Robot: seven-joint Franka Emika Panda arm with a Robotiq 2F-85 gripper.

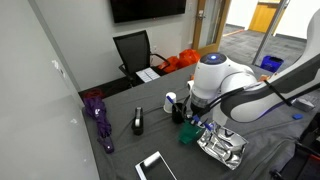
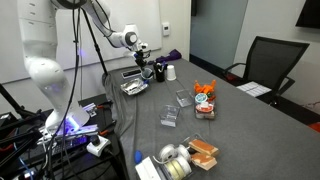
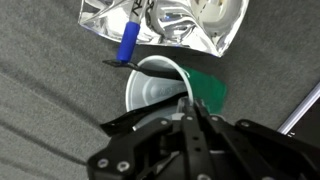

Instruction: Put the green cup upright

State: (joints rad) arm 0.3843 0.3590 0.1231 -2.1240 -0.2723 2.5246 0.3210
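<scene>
In the wrist view the green cup (image 3: 208, 90) is tilted, so I see both its pale inside and its green outer wall. My gripper (image 3: 190, 102) has its fingers closed together on the cup's rim. In an exterior view the cup (image 1: 187, 135) is a green patch just under the gripper (image 1: 194, 122), above the grey table beside the foil bag. In an exterior view the gripper (image 2: 149, 68) is at the table's far end, and the cup is a small shape just under it.
A crinkled silver foil bag (image 3: 175, 25) with a blue marker (image 3: 128, 46) lies right beside the cup. A white cup (image 1: 170, 102), a black cylinder (image 1: 138, 122), a purple umbrella (image 1: 98, 118) and a phone (image 1: 155, 166) are on the table. Snack packs (image 2: 204, 100) lie further along.
</scene>
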